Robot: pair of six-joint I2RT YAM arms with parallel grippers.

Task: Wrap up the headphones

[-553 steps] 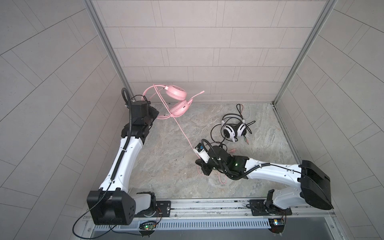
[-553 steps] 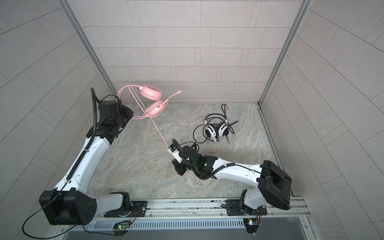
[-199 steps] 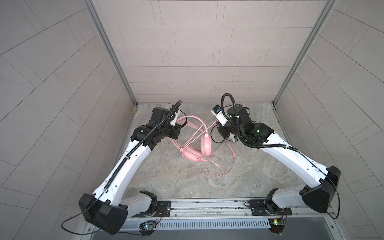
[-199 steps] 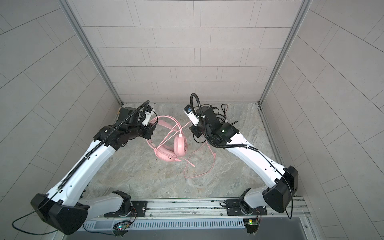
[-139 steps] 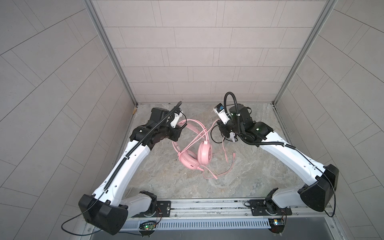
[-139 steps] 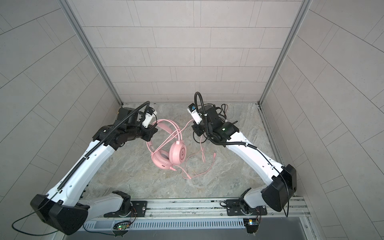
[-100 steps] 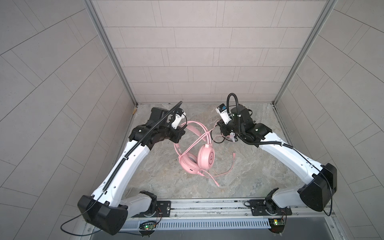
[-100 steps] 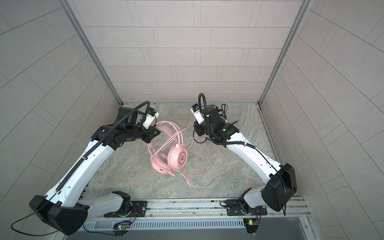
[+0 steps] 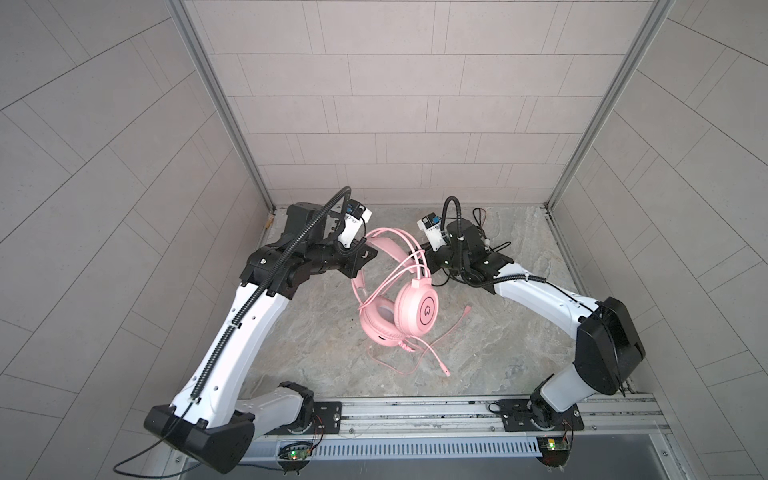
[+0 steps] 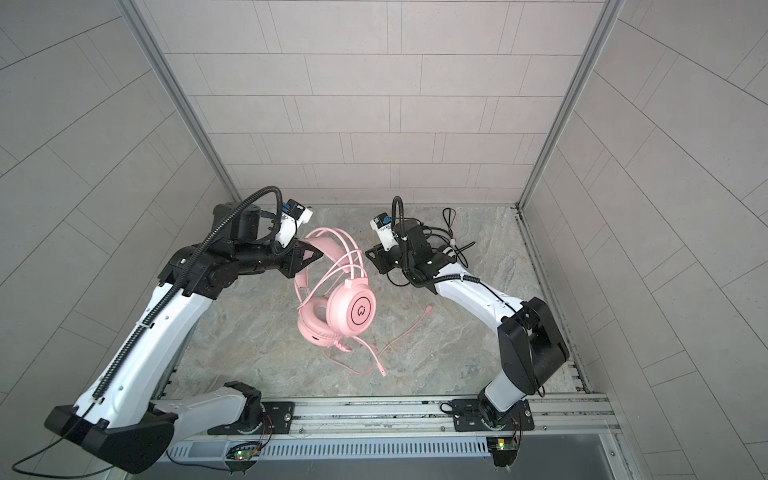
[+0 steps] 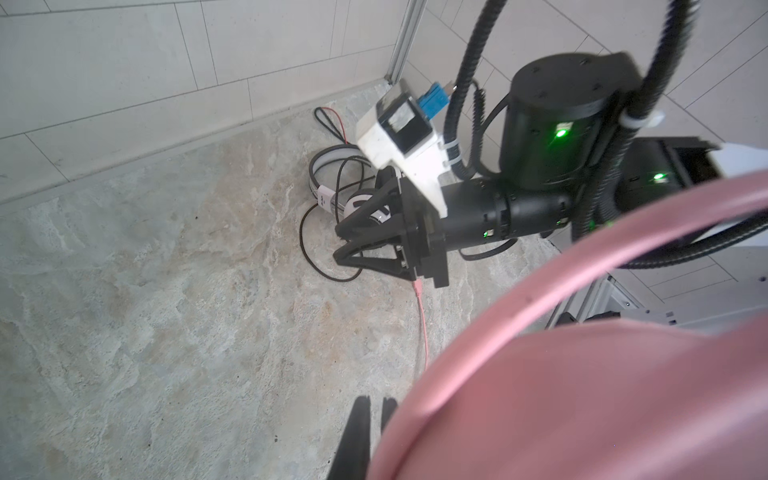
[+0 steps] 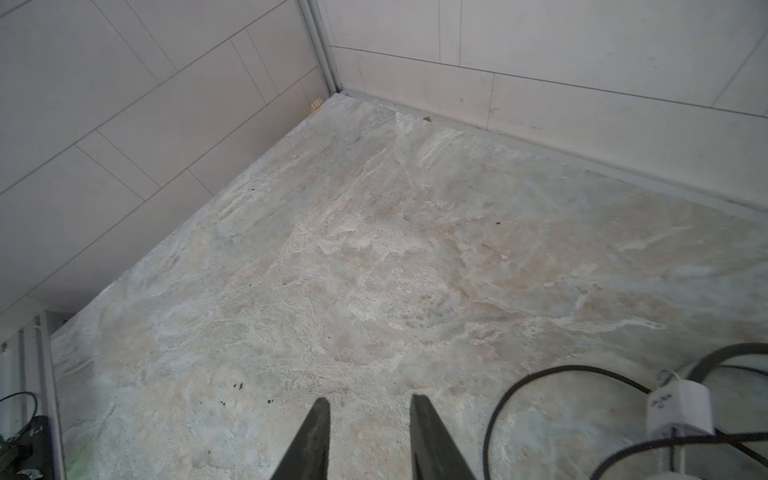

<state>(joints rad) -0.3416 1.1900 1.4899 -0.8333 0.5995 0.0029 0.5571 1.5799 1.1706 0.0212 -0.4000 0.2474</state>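
Within tiled enclosure (image 9: 374,104), one pink headset (image 9: 411,309), one white-and-black headset (image 11: 328,154)

A robot test cell in a lab is shown. A stone-patterned bench (image 9: 316,332) is boxed in by grey tiled panels (image 9: 374,104) joined with aluminium posts (image 9: 220,104). Along its open side a metal rail (image 9: 415,411) is fixed, and on the rail a left arm (image 9: 249,332) and a right arm (image 9: 540,291) are mounted. Just below the rail, bare circuit boards (image 9: 296,454) with green lights are seen.
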